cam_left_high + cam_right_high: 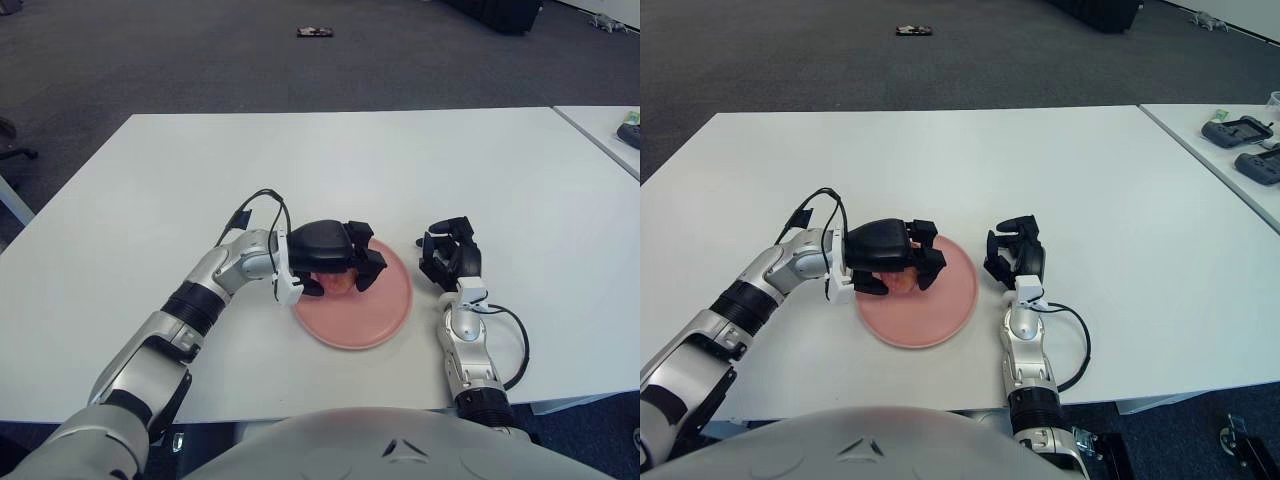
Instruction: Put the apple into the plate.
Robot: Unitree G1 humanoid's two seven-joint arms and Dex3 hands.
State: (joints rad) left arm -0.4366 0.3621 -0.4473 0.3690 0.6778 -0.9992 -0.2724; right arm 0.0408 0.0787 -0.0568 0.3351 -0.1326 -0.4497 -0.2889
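Note:
A pink plate (375, 310) lies on the white table near its front edge. My left hand (340, 262) is over the plate's left part, with its fingers curled around a reddish apple (338, 283). The hand hides most of the apple; only its lower side shows under the fingers, also in the right eye view (902, 282). I cannot tell whether the apple touches the plate. My right hand (450, 255) shows just right of the plate, its fingers curled and holding nothing.
The white table (330, 170) stretches far behind the plate. A second table (1230, 150) at the right carries dark controllers (1240, 130). A small dark object (314, 32) lies on the carpet far behind.

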